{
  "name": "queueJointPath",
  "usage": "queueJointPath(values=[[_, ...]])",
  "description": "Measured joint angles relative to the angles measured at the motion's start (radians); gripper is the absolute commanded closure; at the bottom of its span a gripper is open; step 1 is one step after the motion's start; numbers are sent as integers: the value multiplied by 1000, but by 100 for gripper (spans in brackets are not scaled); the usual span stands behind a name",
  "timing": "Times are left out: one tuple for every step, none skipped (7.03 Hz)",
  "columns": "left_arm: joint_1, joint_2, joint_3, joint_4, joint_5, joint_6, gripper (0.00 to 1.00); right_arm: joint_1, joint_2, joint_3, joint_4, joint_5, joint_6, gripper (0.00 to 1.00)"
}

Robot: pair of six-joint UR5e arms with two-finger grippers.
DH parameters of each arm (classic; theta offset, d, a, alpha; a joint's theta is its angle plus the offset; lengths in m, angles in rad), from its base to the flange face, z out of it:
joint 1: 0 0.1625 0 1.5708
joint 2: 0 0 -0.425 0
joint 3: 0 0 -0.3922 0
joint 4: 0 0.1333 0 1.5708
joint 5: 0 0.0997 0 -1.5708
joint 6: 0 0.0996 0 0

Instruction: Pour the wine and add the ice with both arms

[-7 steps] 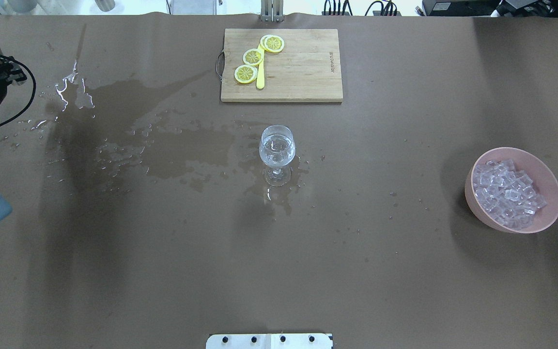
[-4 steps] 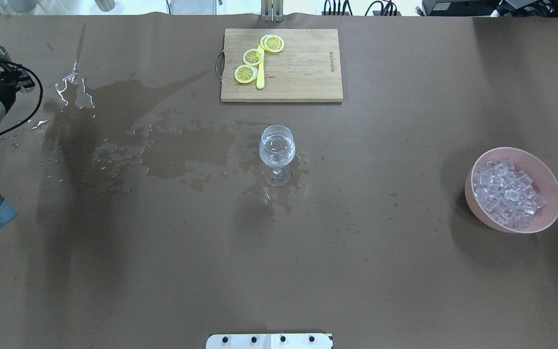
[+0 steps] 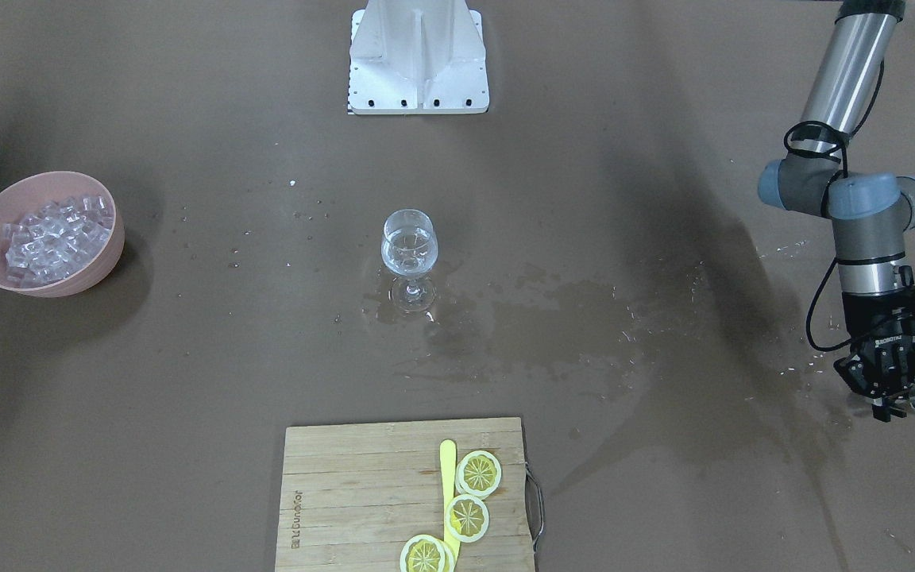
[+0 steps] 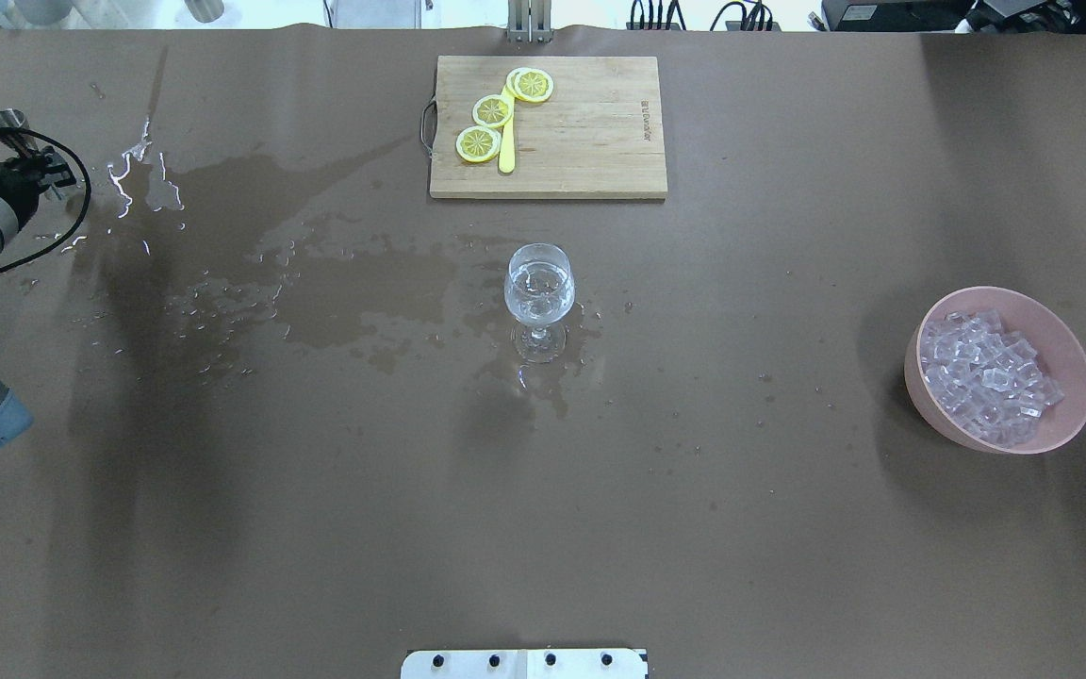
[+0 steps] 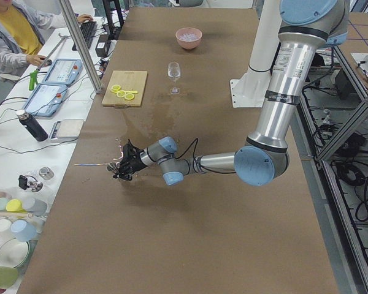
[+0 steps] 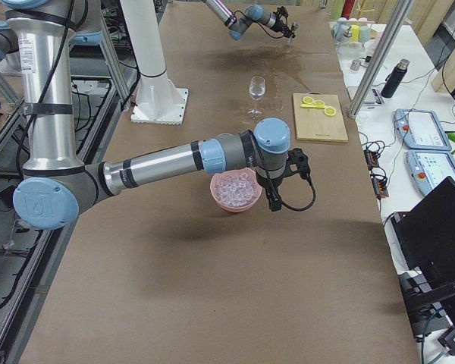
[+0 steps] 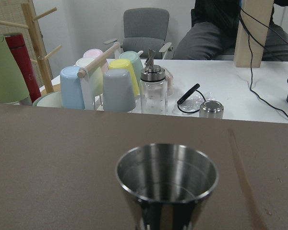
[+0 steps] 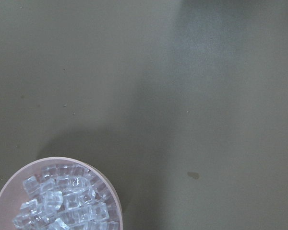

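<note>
Wet brown tabletop (image 4: 543, 528), with a jigger at the left and ice at the right.
A steel double-cone jigger (image 7: 166, 178) is clamped in the left gripper (image 3: 890, 397) near the left edge. Clear wine (image 4: 538, 300) is held in the central stemmed glass (image 4: 539, 273). Glassy ice cubes (image 4: 984, 372) are heaped in the pink bowl (image 4: 1076, 354). Just beside the bowl hangs the right gripper (image 6: 274, 203); it is wide open.

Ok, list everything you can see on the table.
wine glass: one, clear, centre, a little wine inside
bowl: one, pink, robot's right side
ice: many cubes, clear, in bowl
cutting board: one, wooden, far edge
lemon slices: three, yellow, on board
utensil: one, yellow, beside slices
spill: wet patches, left of glass
base block: one, white, near edge
jigger: one, steel, in left tool
left arm: one, silver-grey, far left
right arm: one, silver-grey, near bowl; right tool open
</note>
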Motion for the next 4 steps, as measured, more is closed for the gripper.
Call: queueJointPath(values=[[0,0,0,4,-5,0,100,0,0,0,0,0,0,0],[1,0,-1,6,-6,1,57,0,0,0,0,0,0,0],[1,0,-1,6,-8,1,2,0,0,0,0,0,1,0],[1,2,-4,6,-15,2,2,-1,0,0,0,0,1,0]])
